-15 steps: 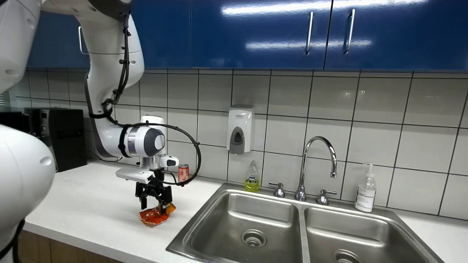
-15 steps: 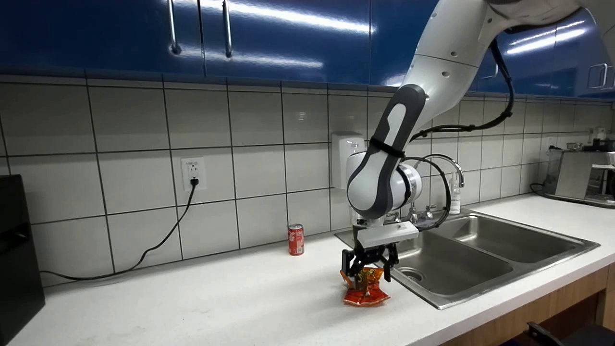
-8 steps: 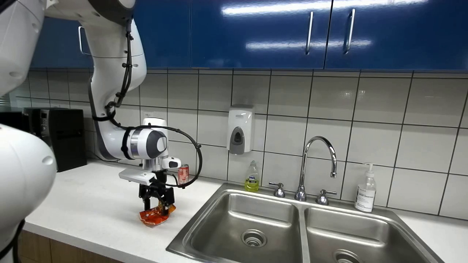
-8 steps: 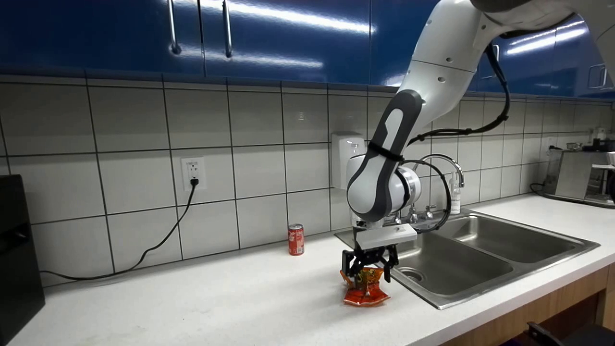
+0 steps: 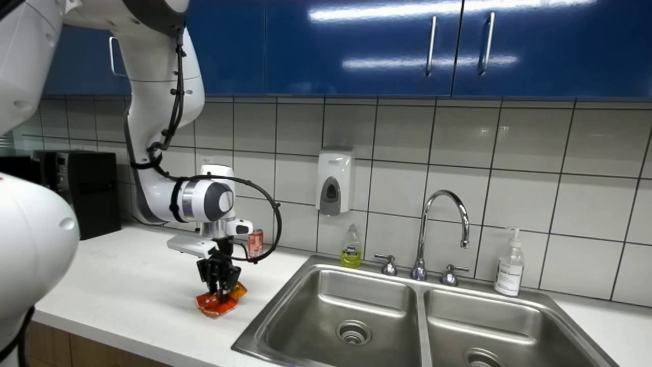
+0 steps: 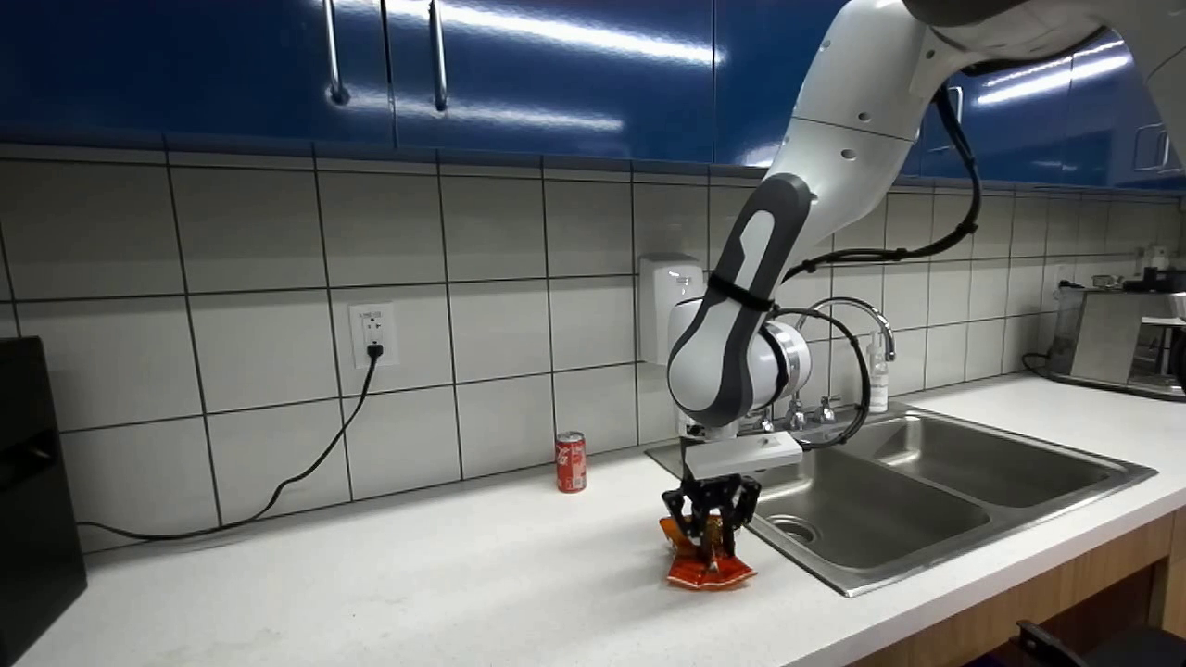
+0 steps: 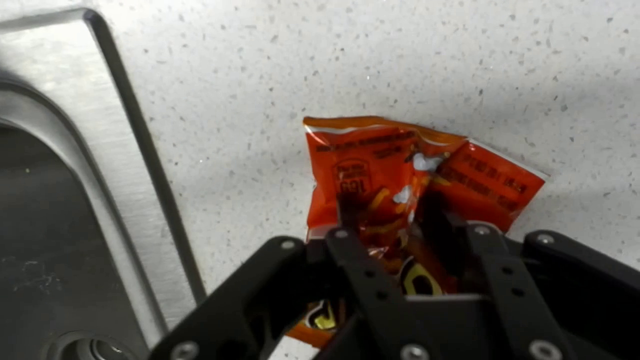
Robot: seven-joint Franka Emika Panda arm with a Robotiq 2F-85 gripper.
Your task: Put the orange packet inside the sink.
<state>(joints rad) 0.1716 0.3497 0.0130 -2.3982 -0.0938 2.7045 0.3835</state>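
The packet (image 7: 367, 185) is lying on the table (image 5: 137, 285), between its front and back edges, just beside the sink (image 5: 275, 306). The tool (image 7: 394, 215) is standing over it, its jaws leaving only a narrow gap, and is pinching it; how firmly is not showing. I am judging that the grasping step is happening, the lift not yet. The next move is calling for a straight lift, then carrying over the sink.

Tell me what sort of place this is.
Most likely a kitchen area, perhaps a shared or office one: a double-basin sink is set into the white countertop, blue cabinets hang above, and a wall-mounted dispenser hints at shared use.
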